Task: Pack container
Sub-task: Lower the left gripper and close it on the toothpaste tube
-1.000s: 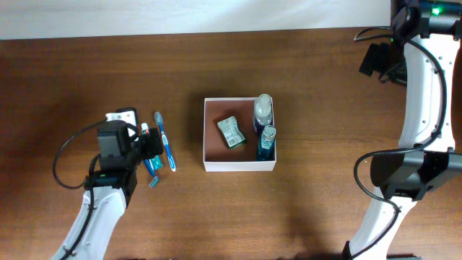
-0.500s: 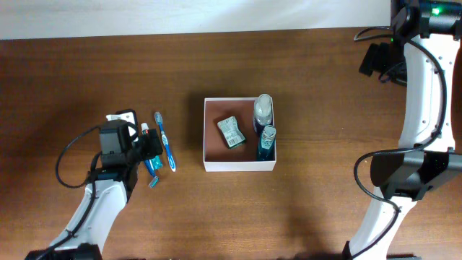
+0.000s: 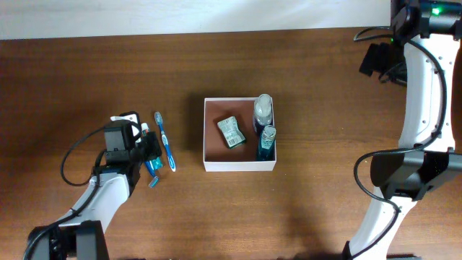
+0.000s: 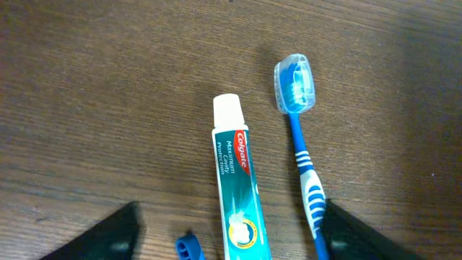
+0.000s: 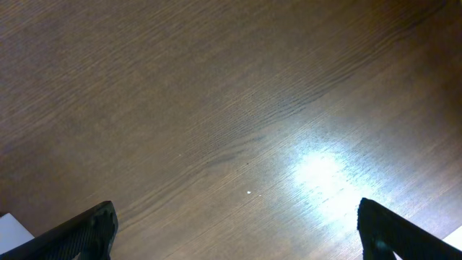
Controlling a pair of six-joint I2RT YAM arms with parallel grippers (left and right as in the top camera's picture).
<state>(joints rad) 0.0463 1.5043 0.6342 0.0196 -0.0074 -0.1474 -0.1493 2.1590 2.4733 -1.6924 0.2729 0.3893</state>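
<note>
The container (image 3: 238,165), a square white-walled box with a reddish-brown inside, sits mid-table. In it are a green-white packet (image 3: 231,132) and two bottles (image 3: 263,110) (image 3: 266,142). My left gripper (image 3: 149,153) (image 4: 234,244) stands open left of the box. Its black fingers (image 4: 108,235) straddle a Colgate toothpaste tube (image 4: 237,188) and the handle of a blue toothbrush (image 4: 302,144), touching neither that I can see. My right gripper (image 3: 377,61) (image 5: 245,235) is open over bare wood at the far right.
A small blue piece (image 3: 153,182) (image 4: 188,248) lies beside the toothpaste tube near the left finger. The toothbrush (image 3: 166,141) lies between the left gripper and the box. The right arm's base (image 3: 404,173) stands at the right edge.
The left arm has moved down toward the table, over the toothpaste, its jaws a little narrower. The right arm has not moved.
</note>
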